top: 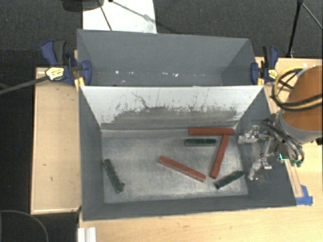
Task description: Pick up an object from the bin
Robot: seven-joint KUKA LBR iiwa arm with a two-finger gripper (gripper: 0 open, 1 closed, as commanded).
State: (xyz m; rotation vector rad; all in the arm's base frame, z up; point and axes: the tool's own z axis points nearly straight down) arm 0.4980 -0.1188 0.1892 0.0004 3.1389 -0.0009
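The dark green bar point(229, 179) lies flat at the lower right of the bin point(151, 105) floor, its right end just beside the gripper point(255, 158), which hangs low against the right wall where the arm comes in. This makes it the likeliest pick. Nothing shows in the gripper's grasp, and I cannot tell how wide it stands.

The bars lie loose and scattered:
- **Red:** three, two of them touching at the right.
- **Dark green:** three.

Grey bin point(146, 185) holds three red sticks point(182, 168) and three dark green sticks point(113, 175).
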